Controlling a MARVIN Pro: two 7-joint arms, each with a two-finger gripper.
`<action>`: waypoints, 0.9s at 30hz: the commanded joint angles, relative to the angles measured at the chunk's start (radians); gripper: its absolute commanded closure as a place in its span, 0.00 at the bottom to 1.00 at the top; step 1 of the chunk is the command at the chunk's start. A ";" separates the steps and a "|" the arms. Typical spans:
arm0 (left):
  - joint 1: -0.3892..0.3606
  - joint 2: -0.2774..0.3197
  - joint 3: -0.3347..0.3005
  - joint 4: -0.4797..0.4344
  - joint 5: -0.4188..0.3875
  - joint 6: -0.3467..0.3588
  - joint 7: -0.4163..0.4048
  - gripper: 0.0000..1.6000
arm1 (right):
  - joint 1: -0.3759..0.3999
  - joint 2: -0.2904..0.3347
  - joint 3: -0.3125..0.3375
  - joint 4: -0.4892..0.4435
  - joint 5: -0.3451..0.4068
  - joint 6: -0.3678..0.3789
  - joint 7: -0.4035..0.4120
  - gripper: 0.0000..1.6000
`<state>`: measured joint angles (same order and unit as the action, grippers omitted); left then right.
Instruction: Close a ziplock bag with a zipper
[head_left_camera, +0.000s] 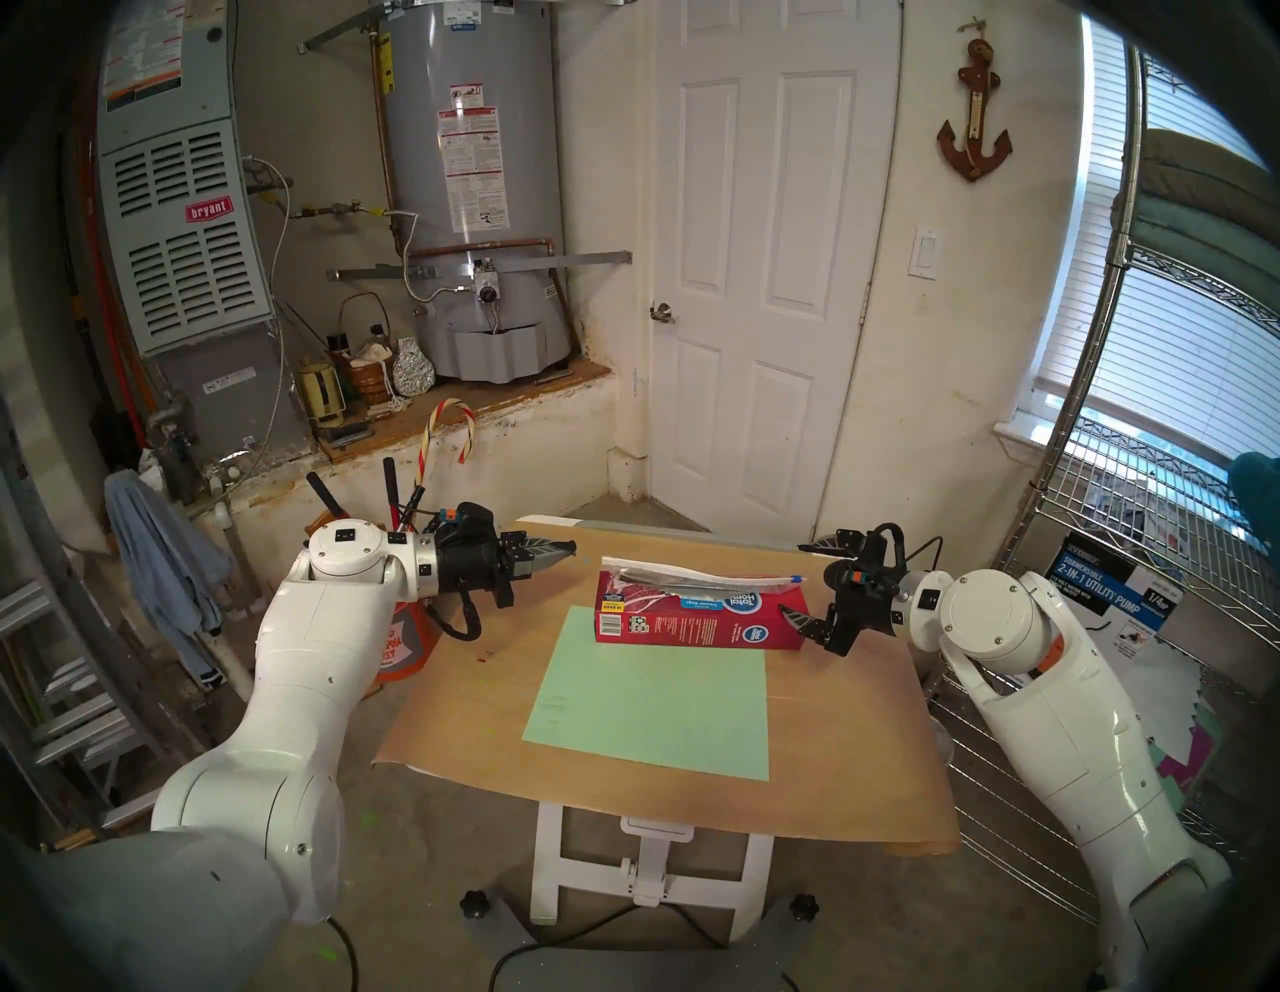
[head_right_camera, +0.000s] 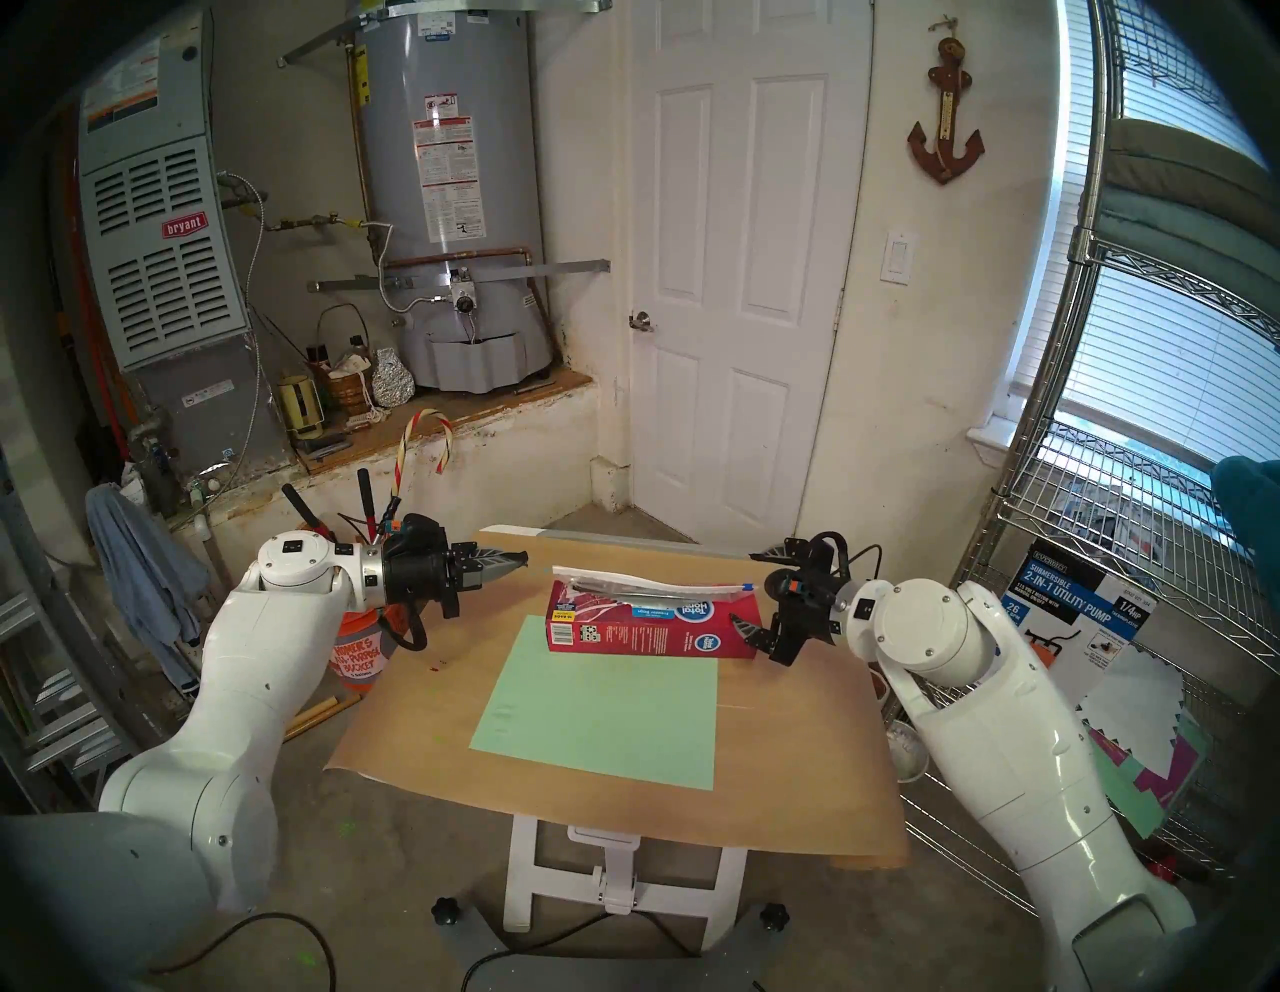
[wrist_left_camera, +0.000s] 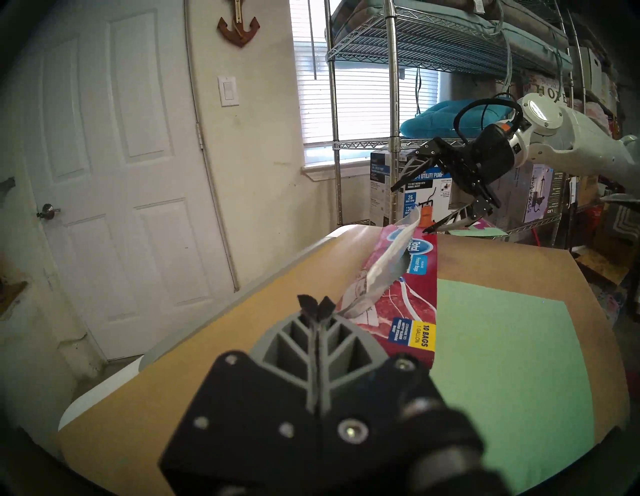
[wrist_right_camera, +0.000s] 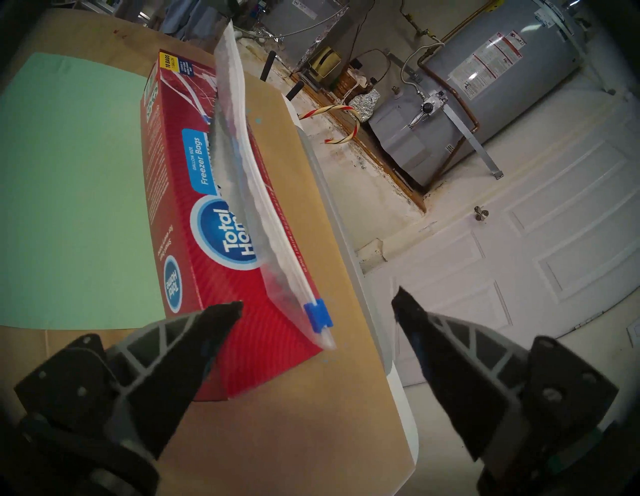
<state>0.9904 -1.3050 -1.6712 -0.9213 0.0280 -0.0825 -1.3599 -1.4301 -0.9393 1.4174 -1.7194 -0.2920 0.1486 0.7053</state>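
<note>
The ziplock bag, clear with a whitish top band, lies along the top of a red freezer-bag box. Its blue zipper sits at the bag's right end. My right gripper is open, one finger on each side of that end, touching nothing. My left gripper is shut and empty, hovering just left of the bag's left end with a small gap.
A pale green sheet lies on the brown paper-covered table in front of the box. A wire shelf stands close by my right arm. An orange bucket sits on the floor under my left arm.
</note>
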 joint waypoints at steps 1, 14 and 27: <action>-0.019 0.004 -0.045 -0.053 -0.040 -0.006 0.007 1.00 | 0.055 -0.042 0.085 -0.027 0.078 0.012 -0.028 0.00; -0.061 -0.083 -0.122 -0.154 -0.080 -0.036 0.150 1.00 | 0.155 -0.200 0.210 -0.016 0.179 0.069 -0.215 0.00; -0.094 -0.202 -0.180 -0.186 -0.105 -0.025 0.369 1.00 | 0.153 -0.318 0.218 0.014 0.180 0.124 -0.398 0.00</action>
<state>0.9342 -1.4386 -1.8226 -1.0747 -0.0551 -0.1135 -1.0844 -1.3074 -1.1760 1.6271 -1.7060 -0.1154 0.2582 0.3941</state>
